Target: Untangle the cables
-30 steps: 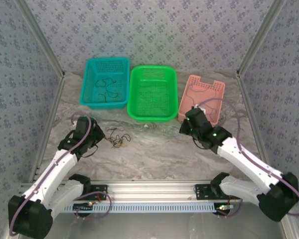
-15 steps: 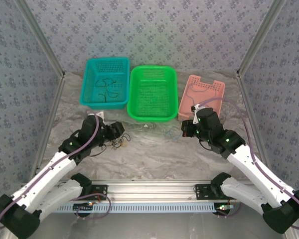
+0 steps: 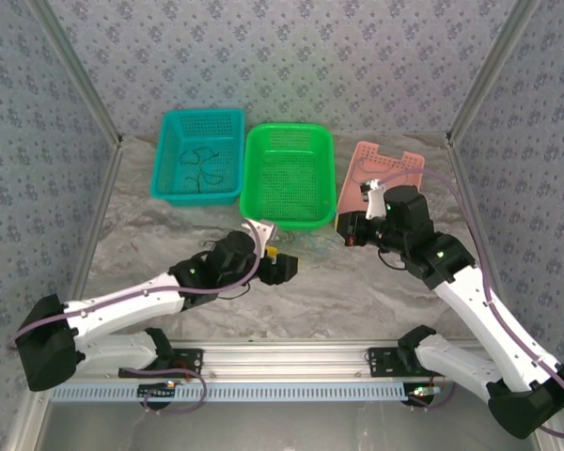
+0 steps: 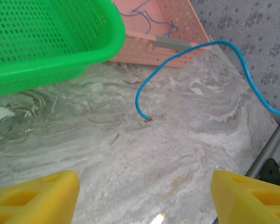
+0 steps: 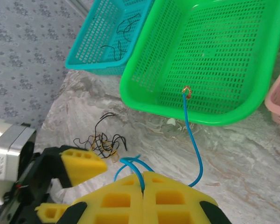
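1. Upper left of the top view: the teal basket [image 3: 195, 195] has a few dark cables [image 3: 199, 169] lying loose on its floor. The right wrist cam catches the same bunch along its top edge [image 5: 119, 32].
2. The left gripper [image 3: 280, 266] is around mid-frame in the top view, just below the front rim of the green basket [image 3: 287, 223]. On its own cam [image 4: 144, 179] the yellow fingers [image 4: 37, 193] sit in the two bottom corners. They're spread wide with nothing between them, just the marble table [image 4: 130, 149] underneath.
3. There's a small tangle of cables [image 5: 101, 141], black and yellow-orange, lying on the table at left-centre of the right wrist cam. It's just above one yellow finger of the left gripper [image 5: 81, 164].
4. The right gripper [image 3: 350, 230] is right of centre in the top view, by the gap between the green basket and the pink basket [image 3: 404, 169]. Its jaws are clenched on a blue cable [image 5: 192, 135], pinched at bottom centre of its own cam [image 5: 143, 176]. From there the cable curves up the frame, and its coppery tip shows against the green basket's front edge.
5. In the left wrist cam that blue cable [image 4: 144, 91] arcs in from the right edge. Its bare end hangs mid-frame well above the table.
6. Far right in the top view is the pink basket, which has thin blue wires [image 4: 147, 18] inside.
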`<state>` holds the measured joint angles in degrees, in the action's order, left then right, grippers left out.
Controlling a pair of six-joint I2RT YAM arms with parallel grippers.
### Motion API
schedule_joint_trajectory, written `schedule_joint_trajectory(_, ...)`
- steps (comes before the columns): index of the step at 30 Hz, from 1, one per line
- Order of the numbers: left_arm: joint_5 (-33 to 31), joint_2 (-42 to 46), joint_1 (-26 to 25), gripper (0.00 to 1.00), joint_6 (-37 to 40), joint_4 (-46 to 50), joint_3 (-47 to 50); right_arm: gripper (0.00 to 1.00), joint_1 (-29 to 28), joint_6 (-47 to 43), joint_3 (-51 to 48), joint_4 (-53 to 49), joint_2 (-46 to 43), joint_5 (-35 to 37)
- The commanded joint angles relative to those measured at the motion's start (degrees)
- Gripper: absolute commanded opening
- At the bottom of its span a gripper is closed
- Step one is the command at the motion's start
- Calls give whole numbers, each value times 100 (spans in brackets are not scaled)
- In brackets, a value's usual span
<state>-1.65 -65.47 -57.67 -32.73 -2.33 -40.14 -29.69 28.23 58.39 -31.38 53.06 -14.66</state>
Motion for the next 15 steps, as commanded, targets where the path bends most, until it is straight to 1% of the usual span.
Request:
schedule_joint_trajectory(1,-271,-191,-25,76,445,-747,46,0,34,35,166,-158,3,-380)
schedule_joint_trajectory(7,-377,-812,-25,76,598,-930,-145,0,64,159,55,-116,-61,-545)
schedule_joint_trajectory(11,-517,-950,-8,74,655,-1310,-127,0,74,204,-44,-76,-108,-626)
schedule_joint_trajectory(13,-525,-945,34,69,636,-1528,-117,0,71,214,-106,-71,-125,-626)
schedule_joint_trajectory(14,-498,-965,49,62,629,-1610,-130,0,78,226,-139,-61,-129,-622)
schedule_joint_trajectory(15,-412,-984,59,52,628,-1659,-166,0,82,235,-160,-53,-146,-610)
